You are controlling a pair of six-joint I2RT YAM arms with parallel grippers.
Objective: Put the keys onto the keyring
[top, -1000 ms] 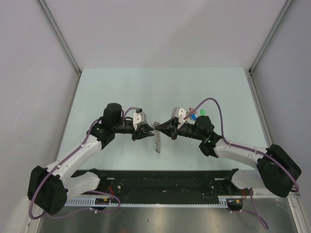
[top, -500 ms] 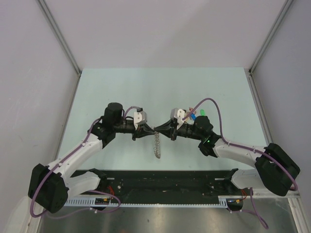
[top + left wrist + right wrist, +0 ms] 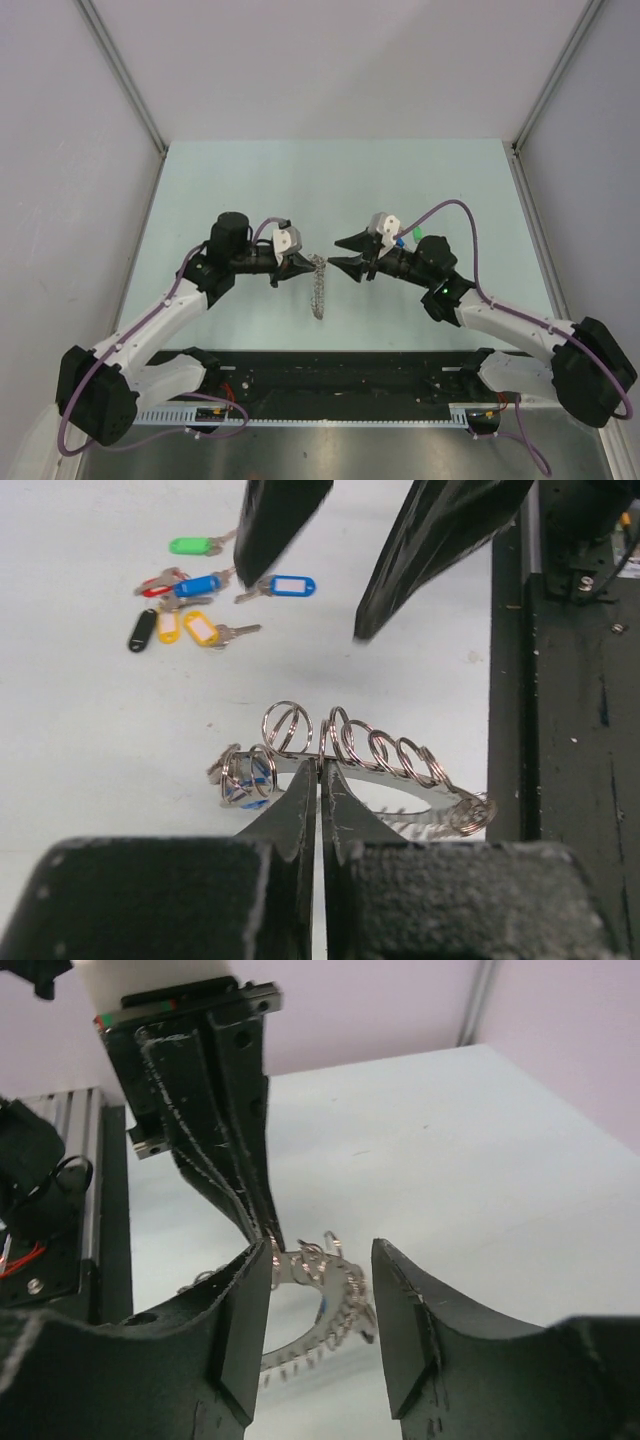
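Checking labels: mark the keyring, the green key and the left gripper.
keyring (image 3: 380, 765), left wrist view, its looped wire rim.
green key (image 3: 193, 546), left wrist view, plastic head.
left gripper (image 3: 320, 768), left wrist view, between shut fingertips.

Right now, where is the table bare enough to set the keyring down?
Bare: the far half of the table, from both arms to the back edge, and the strip between keyring and black rail. Crowded: the middle, where left gripper and right gripper meet, and the keys beside the right wrist.
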